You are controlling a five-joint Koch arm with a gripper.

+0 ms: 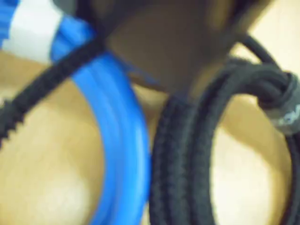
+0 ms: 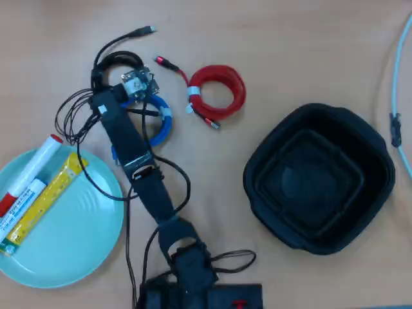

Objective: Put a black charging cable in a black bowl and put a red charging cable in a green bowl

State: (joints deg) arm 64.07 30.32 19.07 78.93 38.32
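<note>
We see only pale tan wood-grain tabletop (image 2: 296, 45) filling overhead view, no wall, floor or window visible. We note even, soft light, faint shadows. Thin pale blue-white cord (image 2: 394, 84) runs down right edge. In wrist view, we see blurred tan surface with soft glare patches.

Overhead view: green bowl (image 2: 77, 251) bottom left w/ two markers (image 2: 32, 187) in it. Black bowl (image 2: 320, 178) at right. Red charging cable (image 2: 219, 90) top centre, betw. them. Blue cable (image 2: 161, 122) just left of it, black charging cable (image 2: 116, 61) behind that.
</note>
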